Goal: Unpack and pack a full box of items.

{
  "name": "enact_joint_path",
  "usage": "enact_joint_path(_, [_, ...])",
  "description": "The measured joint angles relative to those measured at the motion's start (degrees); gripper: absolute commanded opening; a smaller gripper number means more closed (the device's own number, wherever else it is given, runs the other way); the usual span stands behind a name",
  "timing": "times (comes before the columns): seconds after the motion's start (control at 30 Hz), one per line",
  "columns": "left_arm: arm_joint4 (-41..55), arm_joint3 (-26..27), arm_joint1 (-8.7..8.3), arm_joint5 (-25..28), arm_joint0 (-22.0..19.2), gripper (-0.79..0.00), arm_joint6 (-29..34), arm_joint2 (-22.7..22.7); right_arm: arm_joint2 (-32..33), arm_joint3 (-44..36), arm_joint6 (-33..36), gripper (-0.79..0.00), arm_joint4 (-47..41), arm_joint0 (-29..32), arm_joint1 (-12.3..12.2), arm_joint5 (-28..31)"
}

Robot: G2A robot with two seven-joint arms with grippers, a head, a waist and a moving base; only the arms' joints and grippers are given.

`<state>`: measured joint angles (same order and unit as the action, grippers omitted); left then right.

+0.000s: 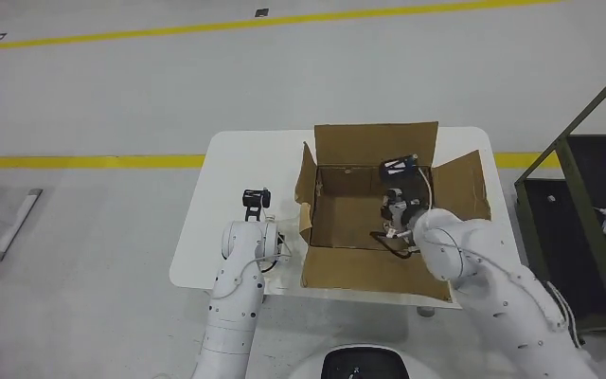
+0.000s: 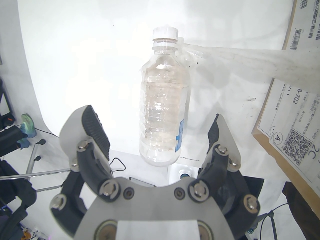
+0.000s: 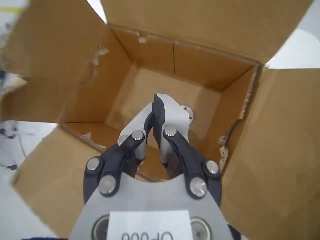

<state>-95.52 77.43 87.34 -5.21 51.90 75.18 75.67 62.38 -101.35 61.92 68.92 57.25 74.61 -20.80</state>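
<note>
A clear plastic bottle [image 2: 163,101] with a white cap lies on the white table [image 1: 237,161], cap pointing away from the left arm. My left gripper [image 2: 152,114] is open, one finger on each side of the bottle's lower half, not touching it. Right of it stands the open cardboard box [image 1: 369,261], all flaps folded out. My right gripper [image 3: 156,101] is shut with nothing in it and hangs inside the box [image 3: 175,63], above a cardboard floor with a small round white thing on it. From above, the left gripper [image 1: 256,197] is just left of the box and the right gripper [image 1: 398,175] is over its right half.
The box's labelled outer wall [image 2: 295,116] stands close beside the left gripper. A dark green metal frame [image 1: 568,180] stands off the table's right end. Bare table [image 2: 75,38] stretches beyond the bottle.
</note>
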Motion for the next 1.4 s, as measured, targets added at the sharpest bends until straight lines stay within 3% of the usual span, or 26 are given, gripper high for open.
enact_joint_path(0.2, [0.0,0.0,0.00,0.0,0.0,0.000,0.0,0.0,-12.2,22.5,8.2,-0.782,5.9,-14.2,3.8,-6.3])
enact_joint_path(0.27, [0.0,0.0,0.00,0.0,0.0,0.000,0.0,0.0,-14.1,27.0,9.8,-0.736,6.2,-17.1,4.9,-7.2])
enact_joint_path(0.3, [0.0,0.0,0.00,0.0,0.0,0.000,0.0,0.0,-14.8,29.0,10.6,-0.603,6.1,-18.3,5.3,-7.9])
enact_joint_path(0.33, [0.0,0.0,0.00,0.0,0.0,0.000,0.0,0.0,-15.6,31.4,11.8,-0.533,5.5,-19.7,5.9,-7.8])
enact_joint_path(0.47, [0.0,0.0,0.00,0.0,0.0,0.000,0.0,0.0,-17.0,37.8,14.6,-0.446,4.5,-23.0,7.3,-6.4])
enact_joint_path(0.67, [0.0,0.0,0.00,0.0,0.0,0.000,0.0,0.0,-17.3,43.9,14.4,-0.409,3.8,-25.1,8.7,-6.3])
enact_joint_path(1.4, [0.0,0.0,0.00,0.0,0.0,0.000,0.0,0.0,-16.9,56.9,5.2,-0.425,-2.0,-26.6,12.8,-5.0])
